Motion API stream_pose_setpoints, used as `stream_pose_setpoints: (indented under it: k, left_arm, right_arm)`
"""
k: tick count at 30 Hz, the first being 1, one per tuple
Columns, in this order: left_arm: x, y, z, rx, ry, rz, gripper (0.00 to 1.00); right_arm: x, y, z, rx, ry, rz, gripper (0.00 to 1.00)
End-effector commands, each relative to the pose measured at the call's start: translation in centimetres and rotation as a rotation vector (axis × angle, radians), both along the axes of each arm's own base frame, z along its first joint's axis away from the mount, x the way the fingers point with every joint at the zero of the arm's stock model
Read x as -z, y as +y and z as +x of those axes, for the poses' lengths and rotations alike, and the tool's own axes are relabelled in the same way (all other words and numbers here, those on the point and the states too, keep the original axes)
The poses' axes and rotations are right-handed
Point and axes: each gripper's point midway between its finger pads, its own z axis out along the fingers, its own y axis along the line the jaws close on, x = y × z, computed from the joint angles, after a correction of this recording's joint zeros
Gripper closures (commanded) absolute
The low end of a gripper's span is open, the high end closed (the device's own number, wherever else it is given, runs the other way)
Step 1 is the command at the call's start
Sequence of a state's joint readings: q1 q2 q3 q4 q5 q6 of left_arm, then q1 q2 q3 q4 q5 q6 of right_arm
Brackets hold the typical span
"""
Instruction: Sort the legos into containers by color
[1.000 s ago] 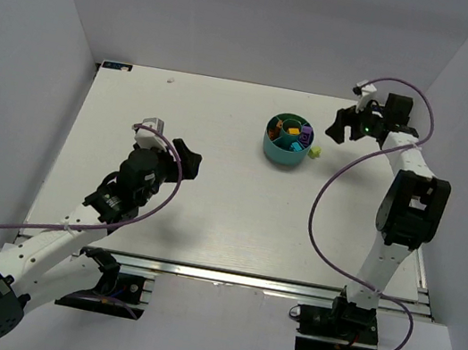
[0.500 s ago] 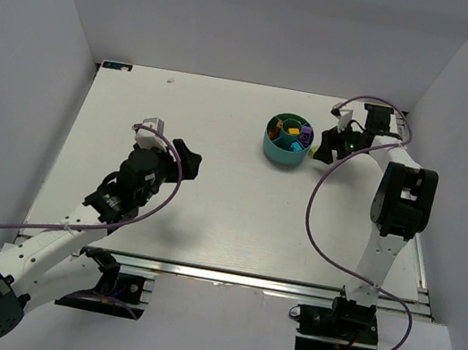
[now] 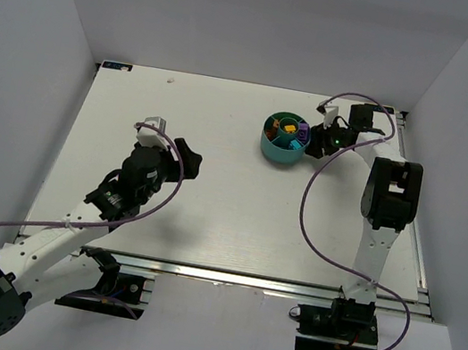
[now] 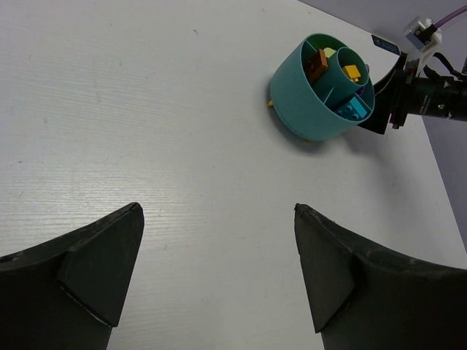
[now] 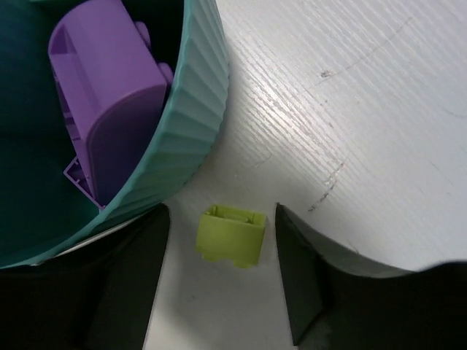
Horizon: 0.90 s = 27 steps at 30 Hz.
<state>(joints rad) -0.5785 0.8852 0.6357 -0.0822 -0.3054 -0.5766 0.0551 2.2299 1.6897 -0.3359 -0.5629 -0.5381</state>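
The teal bowl (image 3: pixel 280 153) stands at the back right of the table, with orange, yellow, purple and cyan legos in its compartments. A purple lego (image 5: pixel 109 95) lies just inside the bowl's ribbed wall (image 5: pixel 191 131). One lime green lego (image 5: pixel 230 235) rests on the table right against the outside of the bowl. My right gripper (image 5: pixel 222 219) straddles it, open, with a gap on each side of the brick. In the top view the right gripper (image 3: pixel 319 142) hides that brick. My left gripper (image 3: pixel 179 154) hangs open over bare table at mid-left, holding nothing.
From the left wrist view the bowl (image 4: pixel 303 102) shows an orange lego (image 4: pixel 317 64), a yellow one (image 4: pixel 352 71) and a cyan one (image 4: pixel 350 109). The right wall and the table's back edge lie close behind the right arm (image 3: pixel 386 188).
My right gripper has come down and left to the bowl's right side, now astride the lime lego, its jaws narrowing. The left arm has not moved.
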Motion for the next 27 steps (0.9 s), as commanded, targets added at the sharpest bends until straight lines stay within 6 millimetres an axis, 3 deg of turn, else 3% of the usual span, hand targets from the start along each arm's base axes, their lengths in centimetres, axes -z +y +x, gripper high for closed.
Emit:
stream_pose_setpoints:
  k: [1,6,11,15,18,25,27]
  left_arm:
    - [-1.9,-0.1,0.4,-0.002,-0.028,-0.015,0.07]
    - [-2.1,-0.1,0.5,-0.004,-0.034,-0.017,0.07]
    - [-1.9,-0.2,0.5,-0.002,-0.031,-0.017,0.07]
    - [-2.0,-0.1,0.5,-0.002,-0.037,-0.019,0.07]
    - [-2.0,-0.1,0.4,-0.004,-0.040,-0.022,0.07]
    - [-2.1,0.2,0.1,-0.011,-0.047,-0.030,0.07]
    - [-2.0,0.2,0.1,-0.011,-0.046,-0.029,0.07]
  right_arm:
    - [-1.1,0.6,1.6,0.000,-0.052,-0.005,0.42]
    - [-0.9,0.1,1.5,0.006,-0.054,-0.029,0.49]
    - [-1.1,-0.2,1.1,0.007,-0.051,-0.042,0.69]
    - [-1.8,-0.5,0.9,0.013,-0.059,-0.034,0.78]
    - [-3.2,-0.7,1.0,0.028,-0.071,-0.009,0.83]
    - [-11.2,-1.1,2.5,0.070,-0.235,0.063,0.89]
    - [-12.5,-1.0,2.8,0.081,-0.254,0.079,0.92]
